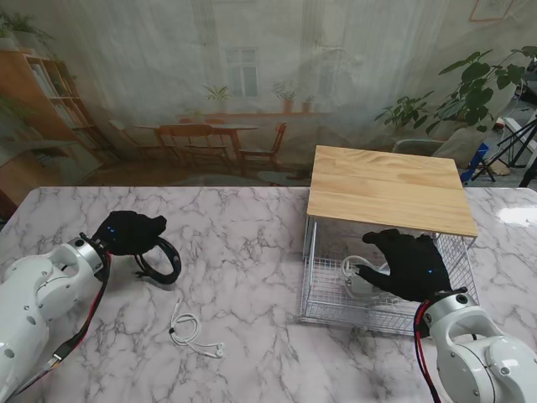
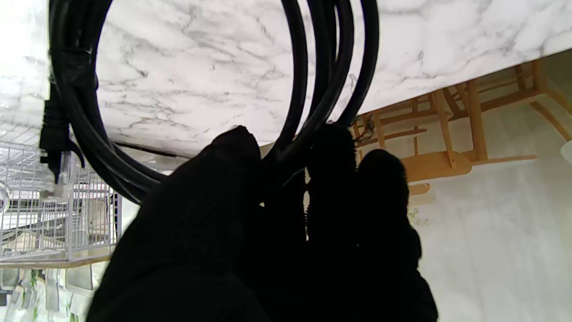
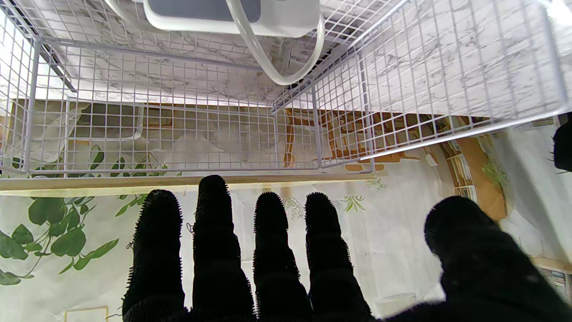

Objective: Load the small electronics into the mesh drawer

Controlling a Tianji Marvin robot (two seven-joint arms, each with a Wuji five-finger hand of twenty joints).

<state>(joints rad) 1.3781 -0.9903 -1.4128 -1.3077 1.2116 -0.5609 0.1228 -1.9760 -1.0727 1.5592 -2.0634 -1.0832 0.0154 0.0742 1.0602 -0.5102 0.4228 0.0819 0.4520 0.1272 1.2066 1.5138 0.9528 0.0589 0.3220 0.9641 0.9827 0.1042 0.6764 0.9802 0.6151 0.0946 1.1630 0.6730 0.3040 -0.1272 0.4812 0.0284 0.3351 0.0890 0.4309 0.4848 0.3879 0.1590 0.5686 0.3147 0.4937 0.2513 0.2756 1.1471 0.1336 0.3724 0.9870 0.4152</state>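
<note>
**Black cable held, white gear in the drawer**

A coiled black cable [image 1: 159, 262] is gripped by the left hand [image 1: 130, 232], its loop hanging toward the table [image 1: 252, 252]. Its clear plug [image 2: 56, 176] is only seen in the left wrist view. The right hand [image 1: 411, 264], fingers [image 3: 214, 241] spread and empty, is held over the mesh drawer [image 1: 323, 306], with a white device [image 3: 232, 13] and a white cable [image 3: 286, 67] inside. White earphones [image 1: 191, 332] lie on the table. No labels can be read.

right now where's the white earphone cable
In the stand's view the white earphone cable lies on the marble table, left of the mesh drawer and nearer to me than the left hand.
</note>
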